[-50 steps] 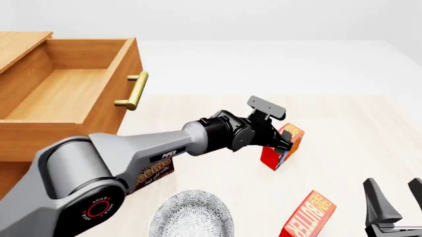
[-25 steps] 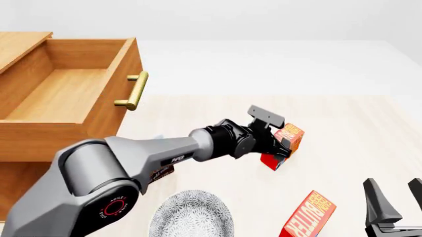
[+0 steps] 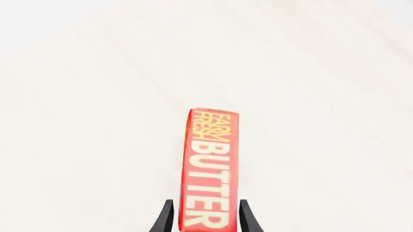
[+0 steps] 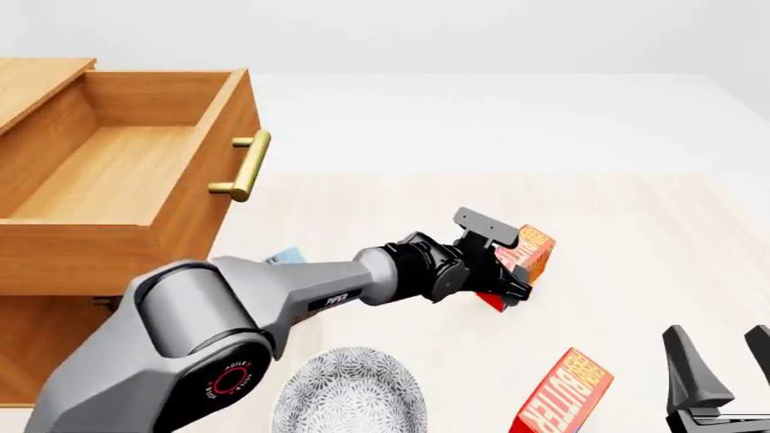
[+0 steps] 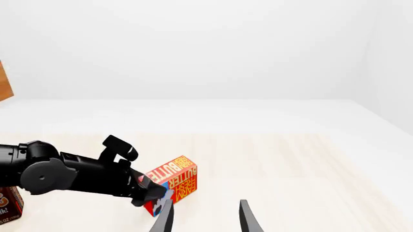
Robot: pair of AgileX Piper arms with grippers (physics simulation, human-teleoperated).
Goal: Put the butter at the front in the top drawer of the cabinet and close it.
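Two look-alike red butter cartons are on the table. The farther butter carton [image 4: 533, 248] stands mid-table; it also shows in the left wrist view [image 3: 212, 159] and the right wrist view [image 5: 177, 180]. My left gripper [image 4: 511, 278] is open and low over it, its fingers [image 3: 166, 218] straddling the carton's near end. The nearer carton [image 4: 563, 397] lies by the table's front edge. My right gripper [image 4: 722, 374] is open and empty beside it. The cabinet [image 4: 60, 271] stands at the left with its top drawer [image 4: 121, 171] pulled open and empty.
A patterned grey plate [image 4: 349, 397] sits at the front, under my left arm. A brown-and-blue pudding box [image 5: 7, 205] stands beside the cabinet, mostly hidden by my left arm. The drawer's brass handle [image 4: 244, 167] sticks out towards the table's middle.
My left arm has stretched and lowered, bringing its open gripper down around the farther butter carton. The carton and my right arm have not moved.
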